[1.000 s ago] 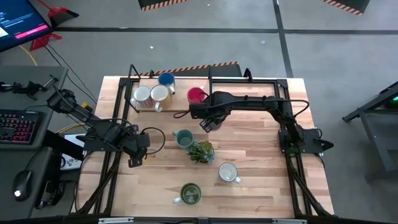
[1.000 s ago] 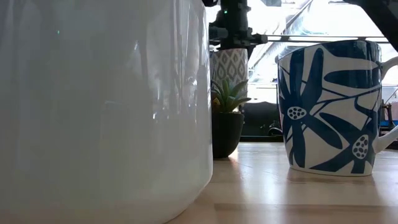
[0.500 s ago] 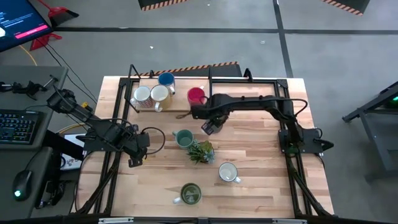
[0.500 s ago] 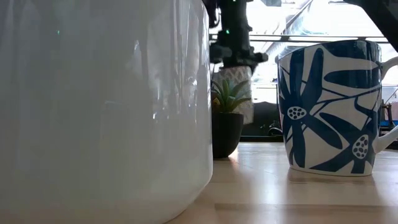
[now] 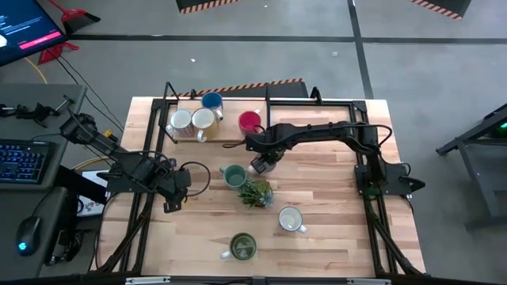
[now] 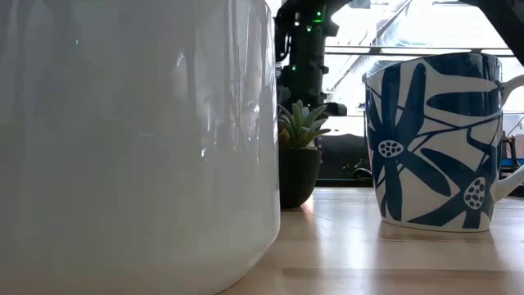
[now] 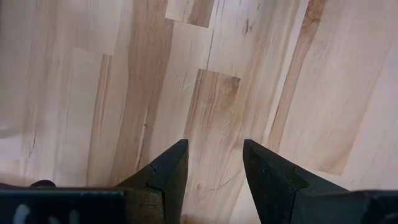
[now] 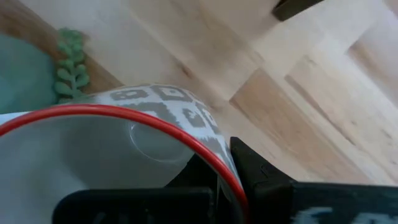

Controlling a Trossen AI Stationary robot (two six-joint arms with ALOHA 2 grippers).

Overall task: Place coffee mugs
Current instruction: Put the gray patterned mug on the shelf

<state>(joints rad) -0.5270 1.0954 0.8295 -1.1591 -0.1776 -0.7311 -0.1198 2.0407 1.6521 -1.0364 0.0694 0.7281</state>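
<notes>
R gripper (image 5: 259,165) clamped on rim of patterned mug (image 8: 124,149), above table (image 5: 333,229) centre, near teal mug (image 5: 234,176) & plant (image 5: 257,192). L gripper (image 7: 214,163) fingers apart, empty, over bare wood at left side

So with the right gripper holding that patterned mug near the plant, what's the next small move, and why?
Probably lower it the rest of the way and only then let go. The right gripper is shut on the grey-patterned mug by its rim, close beside the plant and teal mug; whether it has touched the table can't be seen.
</notes>
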